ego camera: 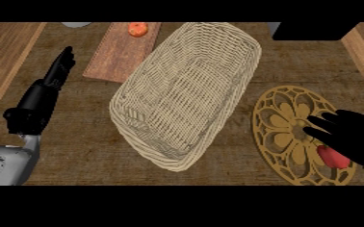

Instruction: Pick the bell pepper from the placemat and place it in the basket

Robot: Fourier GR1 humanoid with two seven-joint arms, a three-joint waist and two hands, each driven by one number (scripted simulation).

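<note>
A red bell pepper point(332, 157) lies on the round golden openwork placemat point(284, 125) at the lower right, mostly hidden under my right hand point(346, 133). That hand hovers over the pepper with its fingers spread towards the left; I cannot tell if it touches the pepper. The long woven basket point(186, 89) lies slantwise across the middle, with nothing inside. My left hand point(58, 71) rests open at the left edge, fingers pointing up.
A wooden cutting board point(117, 55) with an orange-red fruit point(138, 29) on it lies at the back left of the basket. A dark object point(313, 30) sits at the back right, a grey one point(76, 24) at the back left.
</note>
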